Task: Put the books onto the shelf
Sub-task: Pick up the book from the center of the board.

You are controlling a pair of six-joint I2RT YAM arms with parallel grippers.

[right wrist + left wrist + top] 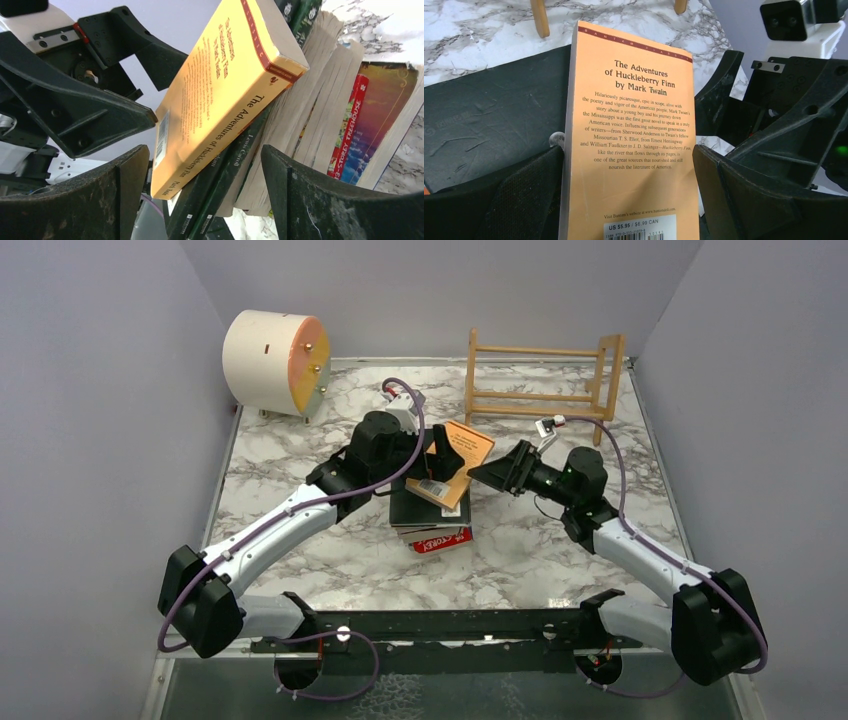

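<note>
Books [432, 520]: one pile lies at the centre of the marble desk [290, 455], between the two arms. Counted from the right wrist view, the pile shows one orange book [210, 90], two dark green spines [225, 190] and one red-spined book [347, 125] with a colourful cover. Pale page blocks lie between these, and the full number cannot be told. In the top view the red-spined book sits lowest, touching the desk, and juts toward the near edge.

The orange book is uppermost. It stands tilted, its spine edge resting on the dark green books and its opposite long edge raised. Its back cover faces the left wrist camera and reads "The Adventures of Huckleberry Finn".

Left fingers [519, 205]: two, spread wide, at the back cover of the orange book, not grasping it.

Right fingers [320, 200]: two, released and holding nothing. They are aimed at the spine side of the pile, close to the orange book but apart from it.

Shelf [535, 396]: one light-wood rack of thin rails with two ladder-like end frames. It stands upright at the far edge of the desk, right of centre, beyond the pile and not touching it.

One cream cylinder [262, 358] with an orange face lies at the far left corner.
</note>
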